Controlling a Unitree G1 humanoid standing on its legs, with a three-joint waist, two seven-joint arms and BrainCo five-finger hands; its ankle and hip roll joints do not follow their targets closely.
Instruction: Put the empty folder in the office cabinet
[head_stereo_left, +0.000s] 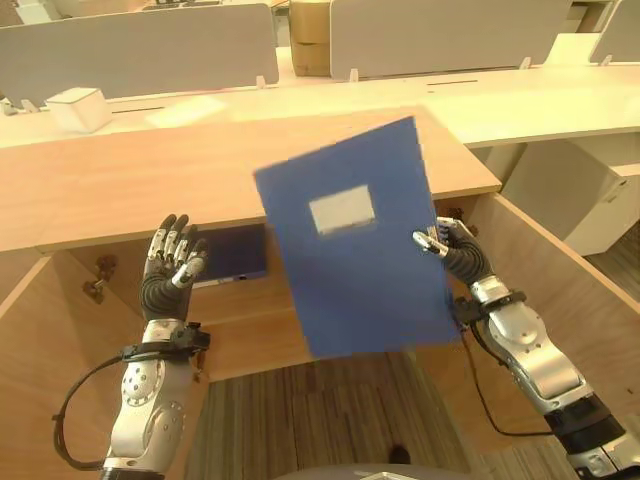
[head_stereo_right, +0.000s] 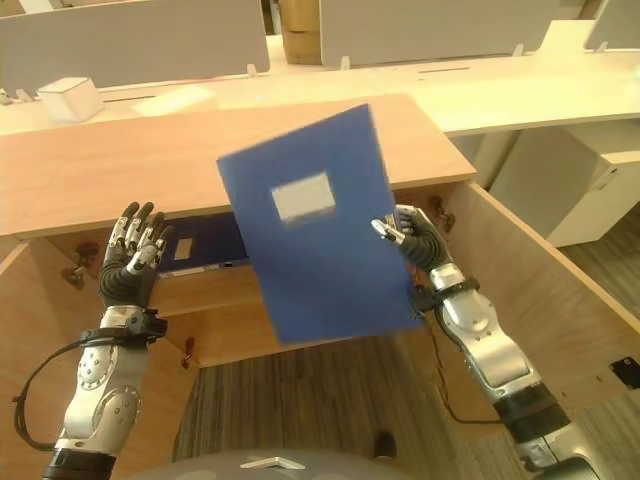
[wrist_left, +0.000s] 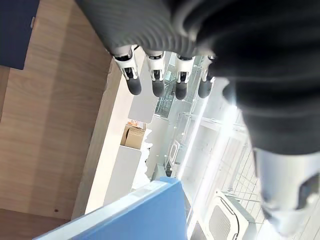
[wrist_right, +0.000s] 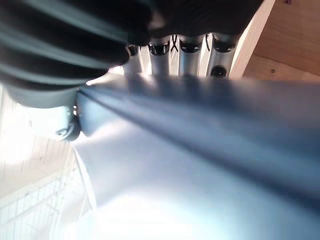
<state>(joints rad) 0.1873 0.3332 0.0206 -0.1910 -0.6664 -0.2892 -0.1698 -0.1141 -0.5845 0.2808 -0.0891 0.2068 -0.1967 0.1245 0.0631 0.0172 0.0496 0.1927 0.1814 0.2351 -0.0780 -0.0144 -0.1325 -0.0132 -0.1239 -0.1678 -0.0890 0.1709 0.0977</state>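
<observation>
The right hand (head_stereo_left: 452, 250) pinches one edge of the blue folder (head_stereo_left: 355, 240), held tilted in front of the open office cabinet (head_stereo_left: 250, 320). The left hand (head_stereo_left: 172, 265) hovers spread, apart from it. Gripped only at the edge, the folder might swing or catch the cabinet top.

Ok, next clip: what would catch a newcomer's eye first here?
The big blue folder, held tilted in mid-air in front of the open wooden cabinet, pinched at its edge by the right hand. Then the left hand, raised with open fingers beside it, and another blue folder already lying inside the cabinet.
</observation>
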